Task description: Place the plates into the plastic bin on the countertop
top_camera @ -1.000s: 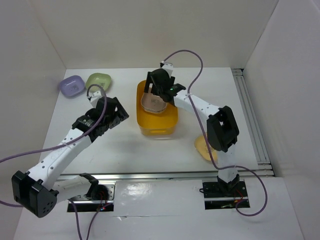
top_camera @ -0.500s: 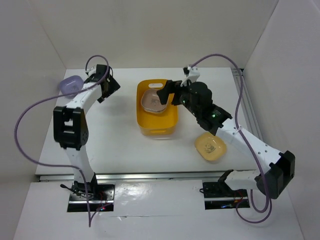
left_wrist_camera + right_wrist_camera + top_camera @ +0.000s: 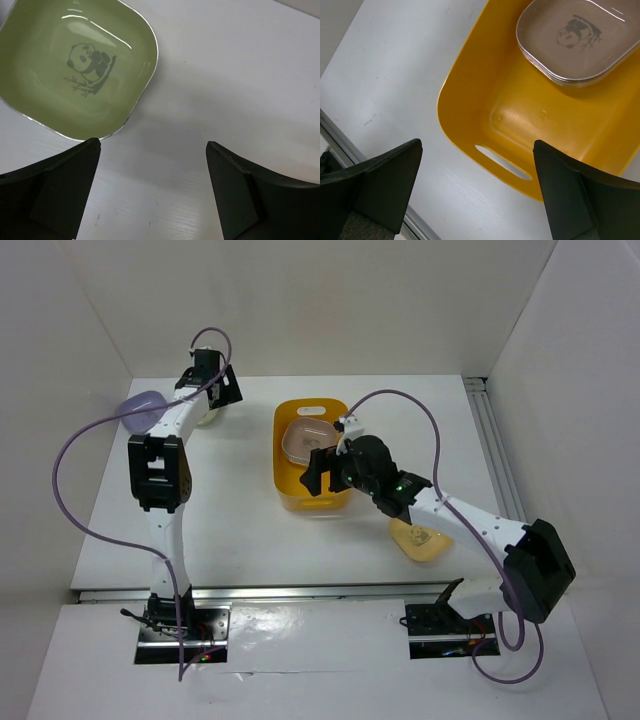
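The yellow-orange plastic bin stands mid-countertop and holds a stack of dishes with a brown one on top. My right gripper hovers open and empty over the bin's near end; its wrist view shows the bin, its slot handle and the brown dish. My left gripper is open and empty at the far left, just beside the green dish, which is mostly hidden from above. A lilac dish lies further left. A pale yellow dish lies partly under the right arm.
White walls enclose the countertop on three sides. A metal rail runs along the right edge and another along the front edge. Purple cables loop above both arms.
My left gripper has moved back toward the far wall by the green dish. My right gripper, empty, has drawn back from over the stacked dishes to the bin's near end.
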Tool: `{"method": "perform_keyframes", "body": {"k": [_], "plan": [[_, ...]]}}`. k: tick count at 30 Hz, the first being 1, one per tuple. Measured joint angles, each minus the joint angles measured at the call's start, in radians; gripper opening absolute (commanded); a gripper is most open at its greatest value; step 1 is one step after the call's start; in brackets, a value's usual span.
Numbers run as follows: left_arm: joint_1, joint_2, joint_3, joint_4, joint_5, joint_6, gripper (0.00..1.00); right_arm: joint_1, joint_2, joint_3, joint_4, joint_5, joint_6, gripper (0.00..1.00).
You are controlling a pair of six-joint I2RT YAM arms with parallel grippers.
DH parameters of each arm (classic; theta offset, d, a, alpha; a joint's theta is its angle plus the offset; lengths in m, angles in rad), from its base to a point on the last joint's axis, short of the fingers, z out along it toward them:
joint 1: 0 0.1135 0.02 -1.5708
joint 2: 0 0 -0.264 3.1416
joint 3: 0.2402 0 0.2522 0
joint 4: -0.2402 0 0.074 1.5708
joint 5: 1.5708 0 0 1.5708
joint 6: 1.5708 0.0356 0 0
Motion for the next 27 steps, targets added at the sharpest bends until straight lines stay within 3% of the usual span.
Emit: {"method": "perform_keyframes", "body": {"k": [10, 13, 19, 20, 23, 24, 27], "plan": [[0.06, 0.196, 0.082, 0.023, 0.055, 0.069, 1.0, 0.022, 0.024, 0.0, 0.019, 0.025, -0.002, 0.99], [0.072, 0.196, 0.082, 0.041, 0.068, 0.074, 0.94, 0.039, 0.022, 0.0, 0.019, 0.053, -0.009, 0.99], [0.074, 0.195, 0.06, 0.067, 0.11, 0.069, 0.54, 0.061, 0.018, 0.0, 0.02, 0.084, -0.021, 0.99], [0.074, 0.193, 0.05, 0.082, 0.112, 0.067, 0.41, 0.062, 0.018, 0.0, 0.02, 0.089, -0.022, 0.99], [0.072, 0.167, 0.004, 0.14, 0.122, 0.062, 0.18, 0.068, 0.018, 0.0, 0.02, 0.098, -0.022, 0.99], [0.07, 0.15, -0.017, 0.147, 0.12, 0.063, 0.03, 0.074, 0.018, 0.0, 0.02, 0.101, -0.022, 0.99], [0.069, 0.093, -0.08, 0.155, 0.104, 0.068, 0.0, 0.087, 0.019, 0.003, 0.019, 0.107, -0.022, 0.99]]}}
